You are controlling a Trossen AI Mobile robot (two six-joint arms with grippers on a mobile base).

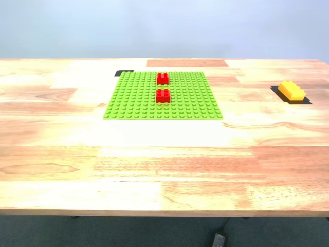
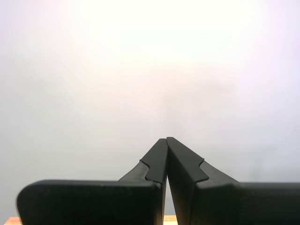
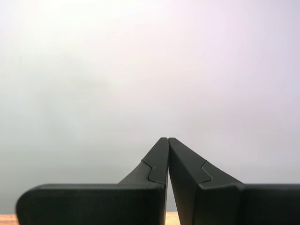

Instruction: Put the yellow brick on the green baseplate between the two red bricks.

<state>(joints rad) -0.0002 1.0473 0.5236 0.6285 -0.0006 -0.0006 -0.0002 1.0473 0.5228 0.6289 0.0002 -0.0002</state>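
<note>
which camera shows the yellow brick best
The exterior view: the yellow brick lies on a dark patch at that view's right, off the green baseplate. Both wrist views show only shut jaws against a pale wall.

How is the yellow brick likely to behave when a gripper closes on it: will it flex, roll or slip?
The yellow brick looks like moulded plastic with crisp edges, so it probably stays stiff. Its flat, boxy shape resting on the table suggests it will not roll. Being small, it is likely light and might skid on the smooth wood if nudged.
</note>
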